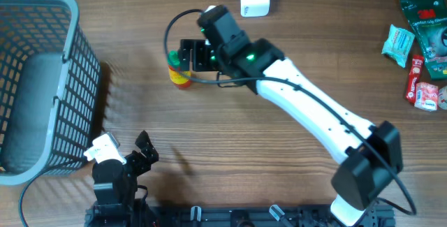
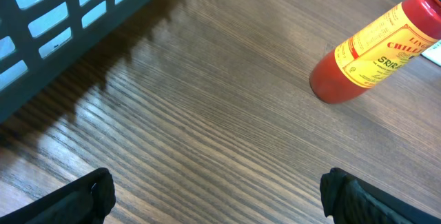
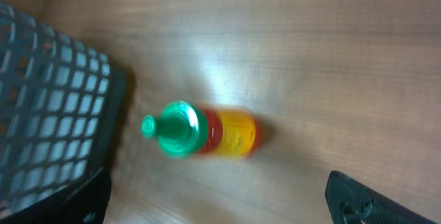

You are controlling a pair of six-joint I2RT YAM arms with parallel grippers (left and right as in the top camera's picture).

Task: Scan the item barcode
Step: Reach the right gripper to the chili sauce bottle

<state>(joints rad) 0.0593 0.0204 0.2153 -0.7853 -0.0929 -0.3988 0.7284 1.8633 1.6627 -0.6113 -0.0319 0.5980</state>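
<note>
Right gripper [image 3: 220, 200] apart over cylindrical sauce bottle [image 3: 227, 136], glossy red-yellow, green cap; left gripper [image 2: 219, 200] apart; grey lattice basket [image 1: 87, 87].

A grey basket [image 1: 82, 80] is standing on the wooden table [image 1: 230, 150] at nine o'clock. At three o'clock, small packs are lying close together: a green bag [image 1: 426, 14], a pale blue packet [image 1: 399, 44] and a red packet [image 1: 415, 79].
</note>
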